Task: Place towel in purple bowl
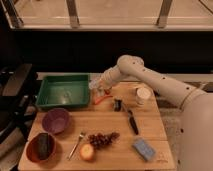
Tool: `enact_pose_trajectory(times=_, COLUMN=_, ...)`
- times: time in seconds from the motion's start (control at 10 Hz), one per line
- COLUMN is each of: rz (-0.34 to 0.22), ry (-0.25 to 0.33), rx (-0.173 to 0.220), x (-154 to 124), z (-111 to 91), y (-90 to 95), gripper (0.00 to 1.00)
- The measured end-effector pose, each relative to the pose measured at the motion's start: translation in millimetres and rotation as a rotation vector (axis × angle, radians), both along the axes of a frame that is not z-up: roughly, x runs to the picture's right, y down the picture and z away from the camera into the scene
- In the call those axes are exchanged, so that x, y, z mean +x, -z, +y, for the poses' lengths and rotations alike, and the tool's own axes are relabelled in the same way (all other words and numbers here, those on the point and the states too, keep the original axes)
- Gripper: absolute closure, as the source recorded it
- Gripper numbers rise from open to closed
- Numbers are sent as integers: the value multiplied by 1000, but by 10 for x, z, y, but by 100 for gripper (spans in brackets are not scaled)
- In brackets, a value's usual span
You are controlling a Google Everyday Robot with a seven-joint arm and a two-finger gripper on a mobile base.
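The purple bowl (55, 120) stands empty at the left of the wooden table (107, 125), in front of the green tray. A blue-grey folded pad (143, 148), perhaps the towel, lies flat at the front right, far from the bowl. My gripper (100, 90) hangs at the end of the white arm (150, 80), well above the back of the table, just right of the tray's right edge and above an orange item (102, 99). I see nothing clearly held in it.
A green tray (64, 92) sits at the back left. A brown bowl with a dark object (41, 147) stands at the front left. A fork (76, 144), grapes (103, 139), an orange fruit (87, 151), a black knife (132, 121), a small dark object (118, 104) and a white cup (143, 94) lie around the table.
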State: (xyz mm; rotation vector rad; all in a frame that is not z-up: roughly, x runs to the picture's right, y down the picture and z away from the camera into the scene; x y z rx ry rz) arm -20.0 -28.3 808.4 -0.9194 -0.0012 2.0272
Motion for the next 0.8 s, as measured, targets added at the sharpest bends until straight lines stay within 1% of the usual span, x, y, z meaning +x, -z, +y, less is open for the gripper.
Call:
enact_pose_trajectory(times=0.1, rz=-58, ry=23, rx=10, x=-98, z=-30, y=247, gripper=100)
enact_pose_trajectory(times=0.2, rz=-146, ry=51, rx=6, x=-295, z=2, y=575, gripper=100)
enact_pose_trajectory(times=0.4, rz=-266, ry=112, rx=-15, x=-603, z=154, y=974, gripper=100)
enact_pose_trajectory(times=0.5, rz=-278, ry=116, rx=-16, x=-628, z=167, y=1013, gripper=100)
enact_pose_trajectory(times=0.8, rz=-276, ry=115, rx=-16, x=-618, z=167, y=1010, gripper=100)
